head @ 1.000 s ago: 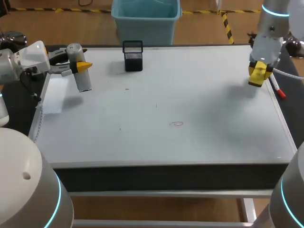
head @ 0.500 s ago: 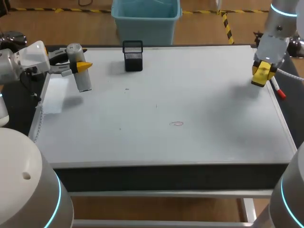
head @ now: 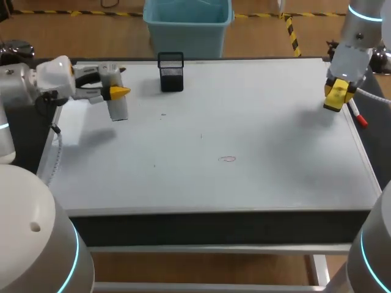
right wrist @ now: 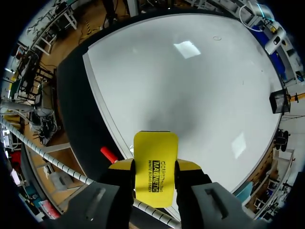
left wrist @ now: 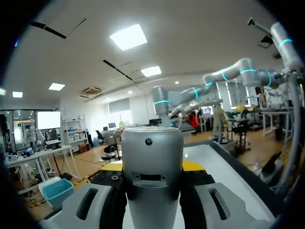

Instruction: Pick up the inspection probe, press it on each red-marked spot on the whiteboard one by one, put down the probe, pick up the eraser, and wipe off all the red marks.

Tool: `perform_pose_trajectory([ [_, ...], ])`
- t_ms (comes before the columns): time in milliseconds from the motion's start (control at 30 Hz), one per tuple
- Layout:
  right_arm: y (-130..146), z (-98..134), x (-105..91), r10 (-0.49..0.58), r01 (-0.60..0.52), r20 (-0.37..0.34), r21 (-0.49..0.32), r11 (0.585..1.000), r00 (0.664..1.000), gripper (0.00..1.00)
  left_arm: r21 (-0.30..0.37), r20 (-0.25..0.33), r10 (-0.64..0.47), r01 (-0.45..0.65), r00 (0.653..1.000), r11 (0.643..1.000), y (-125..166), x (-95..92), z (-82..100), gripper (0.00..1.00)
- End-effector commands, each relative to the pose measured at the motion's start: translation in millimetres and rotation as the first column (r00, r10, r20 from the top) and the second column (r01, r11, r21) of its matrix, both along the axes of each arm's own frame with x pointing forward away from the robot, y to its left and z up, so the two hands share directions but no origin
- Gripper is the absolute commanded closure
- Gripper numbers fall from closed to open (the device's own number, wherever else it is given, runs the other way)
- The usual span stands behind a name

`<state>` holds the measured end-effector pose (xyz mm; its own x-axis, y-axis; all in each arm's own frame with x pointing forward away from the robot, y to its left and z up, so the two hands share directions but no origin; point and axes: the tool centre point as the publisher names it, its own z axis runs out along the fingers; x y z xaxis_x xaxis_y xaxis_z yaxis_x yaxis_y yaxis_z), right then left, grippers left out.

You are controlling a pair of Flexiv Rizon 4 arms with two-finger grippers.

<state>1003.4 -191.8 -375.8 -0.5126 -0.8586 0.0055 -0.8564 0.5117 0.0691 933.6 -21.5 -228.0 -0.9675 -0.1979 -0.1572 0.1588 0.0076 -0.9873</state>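
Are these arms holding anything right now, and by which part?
The left arm has its jaws around the grey probe at its middle; the right arm pinches the yellow eraser by its long sides.

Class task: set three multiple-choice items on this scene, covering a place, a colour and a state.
1. The black mesh cup stands on the whiteboard at its: A) far edge B) near edge C) middle
2. The eraser is: A) red B) yellow C) blue
3. The left tool is: A) open, empty B) shut on the probe C) shut on the eraser
Answers: 1 A, it sits by the far rim; 2 B, plainly yellow in the right tool; 3 B, both fingers clamp the probe.
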Motion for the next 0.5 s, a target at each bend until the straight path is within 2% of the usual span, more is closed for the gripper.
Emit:
perform_pose_trajectory([
  [33,-1,0,0.5,0.003,-0.003,0.001,-0.002,1.0,1.0,1.0,0.011,0.023,-0.042,0.042,0.999,0.999,-22,-22.4,0.6,1.0],
  [200,-1,0,0.5,0.003,-0.003,0.001,-0.002,1.0,1.0,1.0,-0.026,0.045,-0.124,0.125,0.991,0.992,-45,-48.0,1.0,1.0],
  [500,-1,0,0.5,0.003,-0.003,0.001,-0.002,1.0,1.0,1.0,-0.124,0.014,-0.268,0.268,0.963,0.955,-99,-77.0,-4.2,1.0],
])
